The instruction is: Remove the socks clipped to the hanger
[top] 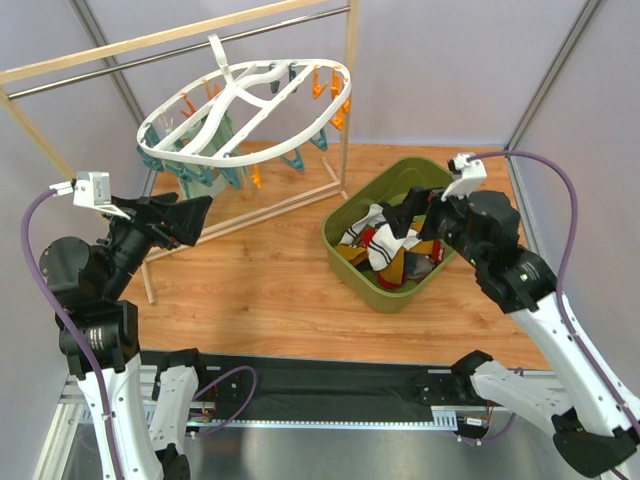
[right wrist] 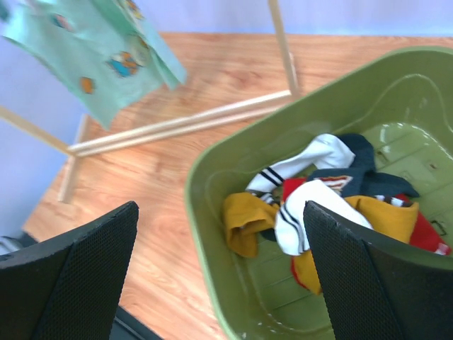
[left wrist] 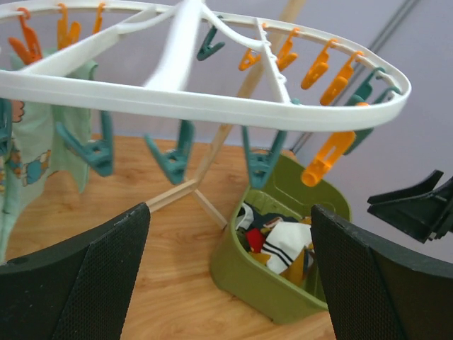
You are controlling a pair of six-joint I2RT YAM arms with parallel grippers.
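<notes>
The left end effector (left wrist: 230, 209) and the right end effector (right wrist: 220, 205) are wide open, holding nothing. One mint green printed sock (left wrist: 35, 149) hangs on the big white oval plastic hanger (left wrist: 212, 106). Mixed-colour socks (right wrist: 304, 212) lie in the green plastic tub (right wrist: 204, 212), with bare wooden surface (right wrist: 170, 234) beside it.

A large white oval plastic hanger (top: 236, 90) hangs tilted from its top hook, with orange and teal clips (left wrist: 325, 159) dangling below its rim. One mint green printed sock (left wrist: 32, 142) is clipped at its left side. A pile of socks (top: 392, 248), red, mustard, black and white striped, lies in a green bin (top: 372, 288).
</notes>
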